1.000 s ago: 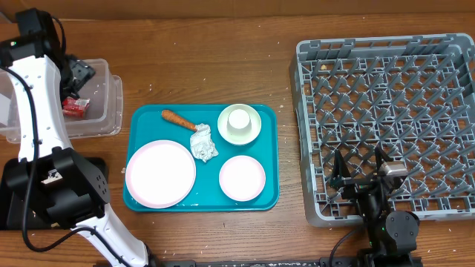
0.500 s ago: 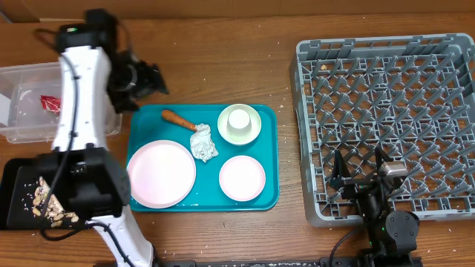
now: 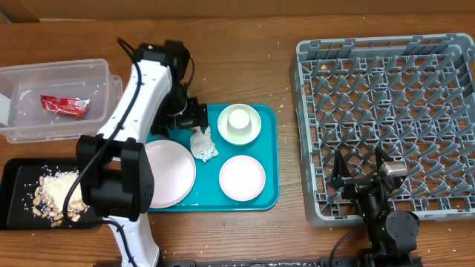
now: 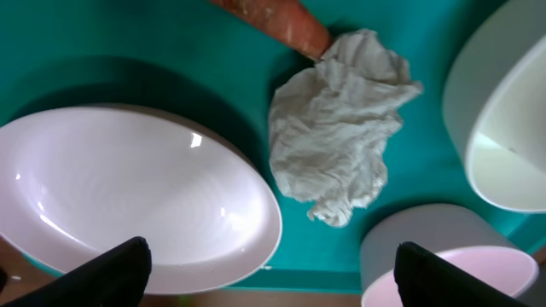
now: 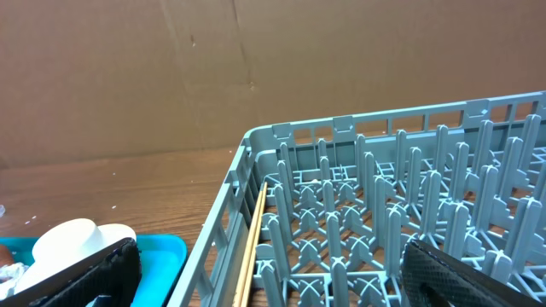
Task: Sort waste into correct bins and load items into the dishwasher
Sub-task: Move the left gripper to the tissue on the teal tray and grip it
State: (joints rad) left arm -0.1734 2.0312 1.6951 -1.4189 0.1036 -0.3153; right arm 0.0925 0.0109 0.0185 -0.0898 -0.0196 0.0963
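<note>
Low over the teal tray (image 3: 271, 159): left gripper (image 3: 185, 115), jaws spread wide, gripping nothing. Seen from its own wrist camera, dark fingertips (image 4: 115, 273) at both lower corners, well apart, with the crumpled white napkin (image 4: 337, 145) lying on the tray just ahead and between them, untouched. Touching the napkin's upper edge, the end of the orange carrot stick (image 4: 277, 19). To one side of the napkin, the round pale pink plate (image 4: 128, 196); to the other, a white bowl (image 4: 512, 128), and nearer the fingers a second bowl (image 4: 444, 256), pink-tinted inside. From overhead, napkin just beside the gripper, between the plate and the bowl carrying the small white cup (image 3: 239, 119); carrot hidden beneath the arm. Farther out to the left, a clear tub (image 3: 67, 67) with the red snack wrapper (image 3: 64, 105) inside, print too small to read, and a black tray (image 3: 15, 178) holding rice and beige crumbs (image 3: 56, 194). Well apart on the right, the grey dish rack (image 3: 386, 111), with the right gripper (image 3: 359, 169) over its near edge, jaws fully spread, empty.
</note>
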